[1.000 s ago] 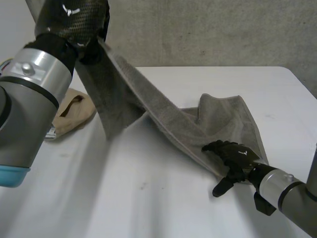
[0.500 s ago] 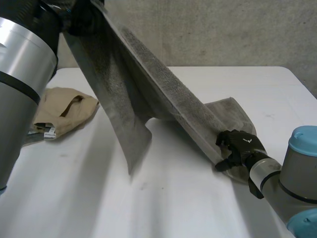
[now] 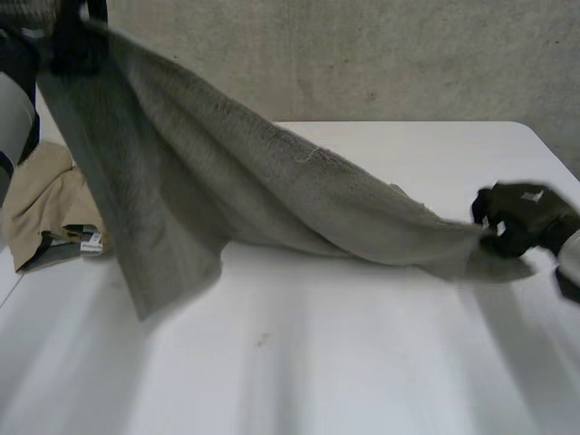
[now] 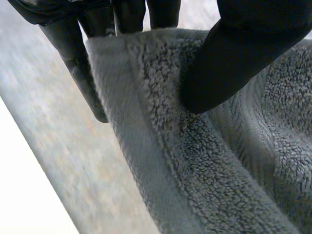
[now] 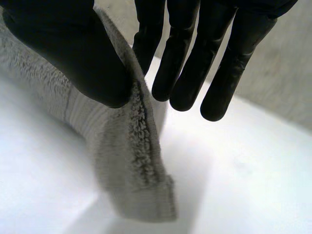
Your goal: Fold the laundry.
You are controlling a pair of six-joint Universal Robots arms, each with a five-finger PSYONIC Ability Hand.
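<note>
A grey towel [image 3: 272, 190] hangs stretched in the air between my two hands, over the white table [image 3: 362, 362]. My left hand [image 3: 77, 45] holds one end high at the far left, and a loose flap hangs down below it. In the left wrist view the thumb [image 4: 243, 53] presses the towel's hemmed edge [image 4: 146, 161] against the fingers. My right hand [image 3: 521, 217] is low at the table's right side, pinching the other end. In the right wrist view the towel's corner [image 5: 131, 165] droops from between the thumb [image 5: 63, 48] and the fingers.
A beige garment [image 3: 45, 204] with a label lies crumpled at the table's left edge, under the raised end. A grey wall stands behind the table.
My right hand has closed on the towel's end and drawn it to the right. My left hand has risen and moved left, lifting the towel off the table until it is taut.
</note>
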